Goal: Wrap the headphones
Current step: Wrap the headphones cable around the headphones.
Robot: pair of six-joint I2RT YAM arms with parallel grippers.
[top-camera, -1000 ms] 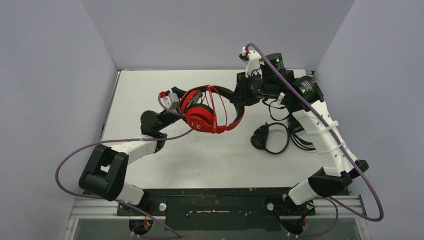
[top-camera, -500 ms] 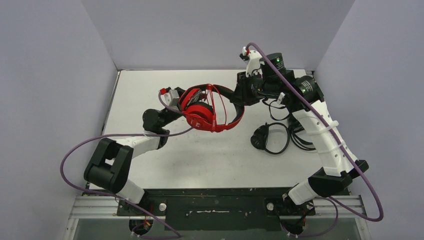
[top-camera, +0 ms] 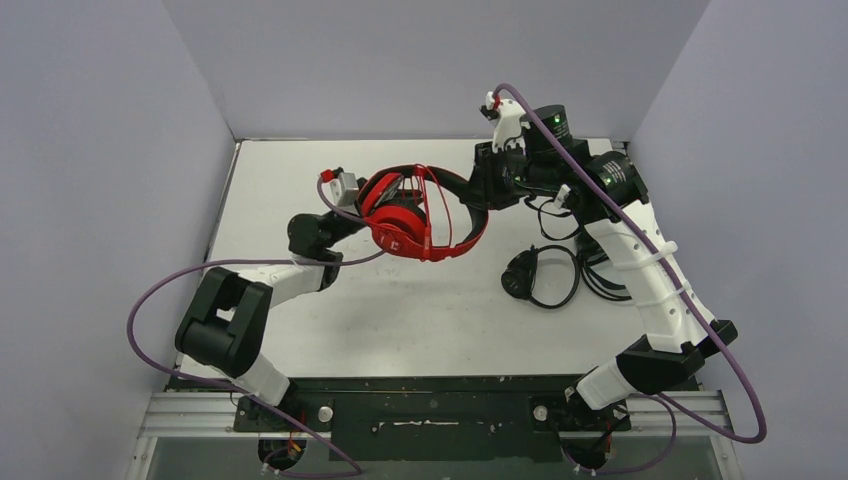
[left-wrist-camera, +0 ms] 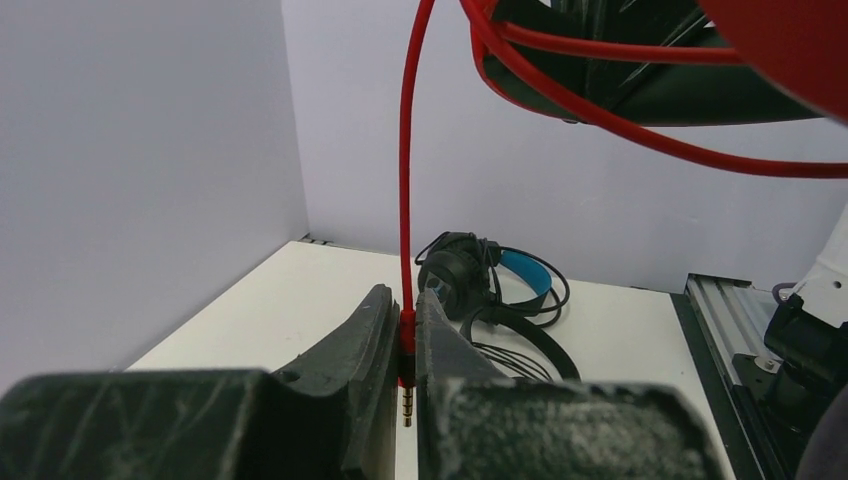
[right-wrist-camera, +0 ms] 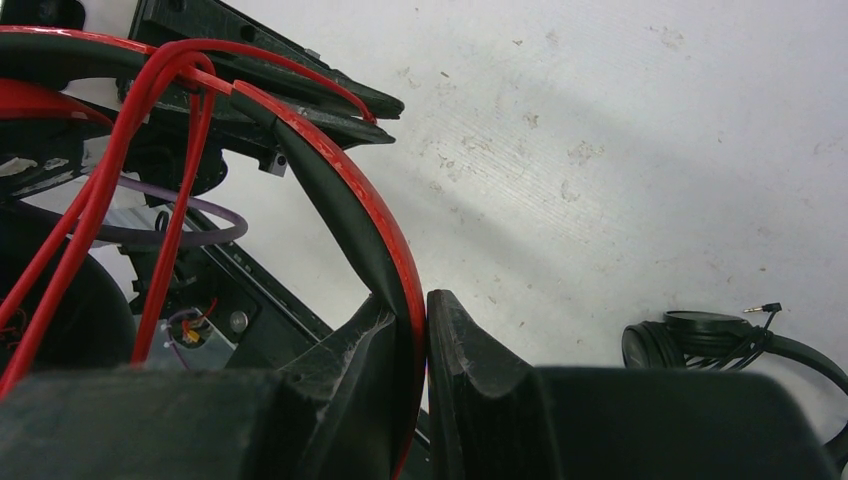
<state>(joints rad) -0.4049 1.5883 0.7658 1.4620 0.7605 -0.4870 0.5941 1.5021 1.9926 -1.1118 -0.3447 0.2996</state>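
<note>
The red headphones (top-camera: 420,222) hang above the middle of the table, their red cord (top-camera: 432,215) looped round the headband. My right gripper (right-wrist-camera: 420,310) is shut on the red headband (right-wrist-camera: 350,215). My left gripper (left-wrist-camera: 400,325) is shut on the red cord (left-wrist-camera: 404,200) just above its gold plug (left-wrist-camera: 406,405), which pokes out below the jaws. In the top view the left gripper (top-camera: 372,200) sits at the left ear cup and the right gripper (top-camera: 478,192) at the band's right end. A black pair with a blue headband (left-wrist-camera: 520,275) lies on the table. Another black pair (top-camera: 535,275) lies beside it.
Loose black cables (top-camera: 595,280) lie under the right arm's forearm, by the black headphones. The white table (top-camera: 400,310) ends at grey walls on the left, back and right. A purple cable (top-camera: 170,290) loops out from the left arm.
My left gripper has closed from wide open onto the red cord near its plug. The left arm has shifted slightly up and right. The right gripper and headphones have stayed in place.
</note>
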